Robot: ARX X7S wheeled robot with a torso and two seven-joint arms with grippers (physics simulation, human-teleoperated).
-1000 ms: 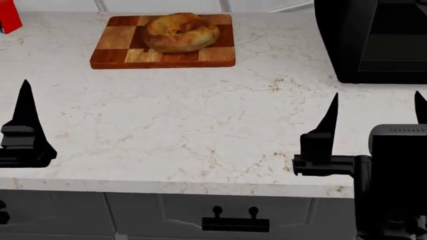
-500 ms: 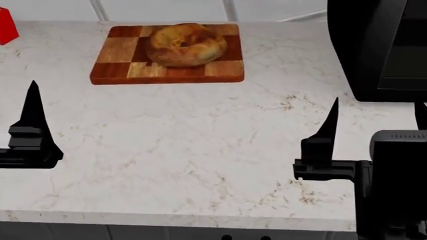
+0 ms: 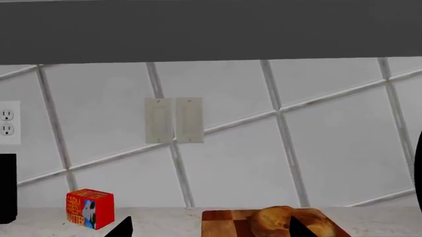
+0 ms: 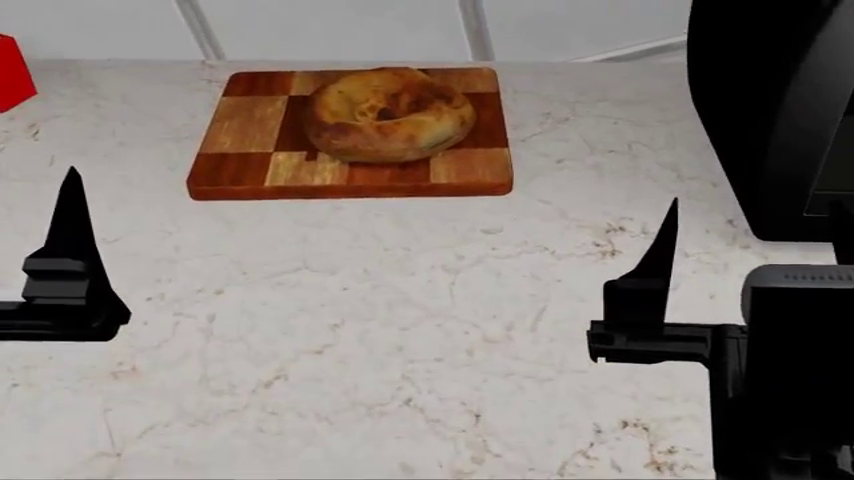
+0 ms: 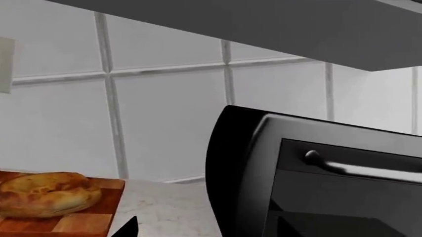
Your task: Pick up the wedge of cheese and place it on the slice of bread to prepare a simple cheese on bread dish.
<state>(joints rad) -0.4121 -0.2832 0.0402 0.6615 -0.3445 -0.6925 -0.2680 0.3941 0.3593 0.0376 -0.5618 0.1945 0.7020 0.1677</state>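
Observation:
The slice of bread (image 4: 387, 112), a round golden-brown loaf with a dimple, lies on a checkered wooden cutting board (image 4: 254, 130) at the back of the counter. It also shows in the left wrist view (image 3: 280, 222) and the right wrist view (image 5: 46, 193). The wedge of cheese is not in view. My left gripper (image 3: 209, 229) is open and empty; one finger (image 4: 67, 235) shows at the left edge, above the counter, well short of the board. My right gripper (image 5: 207, 229) is open and empty, with one finger (image 4: 658, 255) standing at the right.
A black oven (image 4: 774, 110) stands at the back right, close to my right arm, and shows in the right wrist view (image 5: 316, 173). A bright red box (image 4: 11, 70) sits at the back left, seen also in the left wrist view (image 3: 89, 208). A tiled wall with an outlet (image 3: 7, 122) is behind.
The view has moved forward: the board, the bread and the oven sit lower and nearer, and the counter's front edge and drawers have left the view. Both grippers keep their places, still open.

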